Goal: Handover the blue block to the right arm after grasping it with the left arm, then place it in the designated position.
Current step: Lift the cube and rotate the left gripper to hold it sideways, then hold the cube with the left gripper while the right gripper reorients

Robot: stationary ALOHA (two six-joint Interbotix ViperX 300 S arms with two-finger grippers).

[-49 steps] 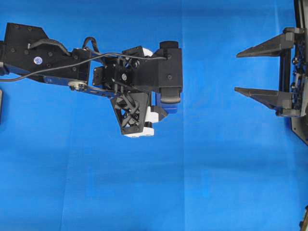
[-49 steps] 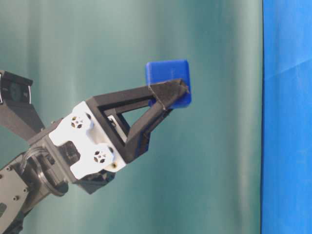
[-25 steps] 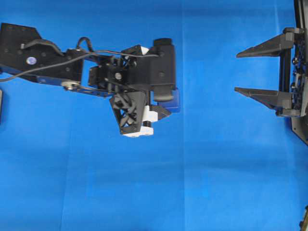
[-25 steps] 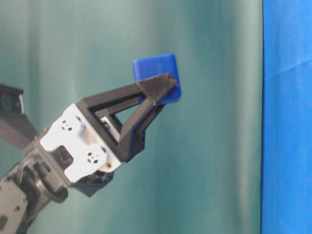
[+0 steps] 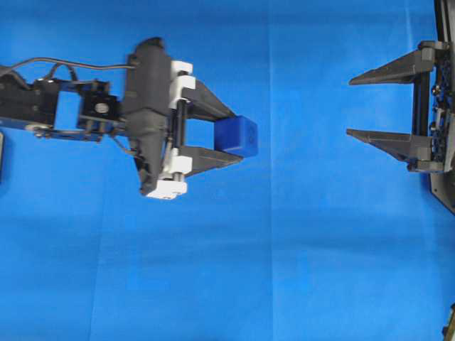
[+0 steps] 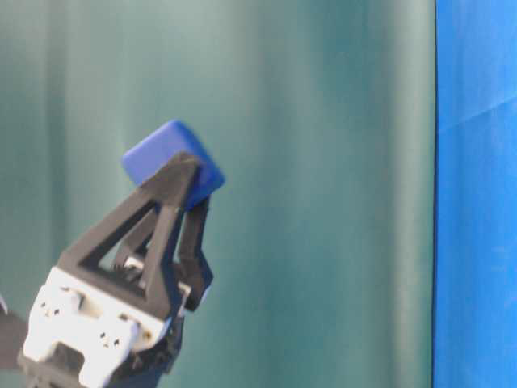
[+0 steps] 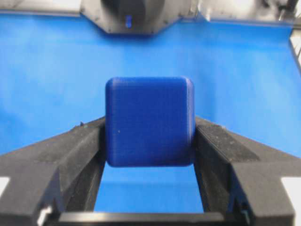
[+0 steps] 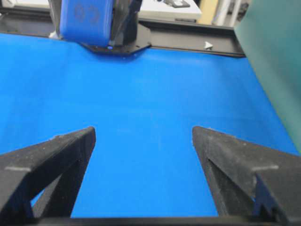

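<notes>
1. Blue cloth (image 5: 298,270) covers the whole table in the overhead view. The black left arm (image 5: 50,110) reaches in from the left side. Its left gripper (image 5: 238,138), black fingers on white plastic brackets, is closed on the small dark blue block (image 5: 237,136) with rounded edges. The block sits right at the finger tips. On the far right the all-black right gripper (image 5: 350,106) waits with its jaws spread wide and nothing between them. The two grippers point at each other but are well apart.

2. From table level, only the left gripper (image 6: 190,174) shows, in front of a green curtain (image 6: 323,162). It tilts up, and the blue block (image 6: 166,158) is pinched at the very tips, up in the air.

3. The left wrist view looks along the fingers (image 7: 70,146). The blue block (image 7: 149,121) fills the gap between them, and both fingers press its sides. The blue cloth lies below it.

4. The right wrist view shows two black fingers (image 8: 51,155) set far apart with only cloth between them. The blue block (image 8: 87,19) is far off at the top, in the other gripper.

5. I think the pick-up is done and the hand-over is the step now. Next, the block should be carried across into the open right jaws. The right gripper should close on the block's free sides before the left one lets go. The hold is only at the tips, so the block could slip.
</notes>
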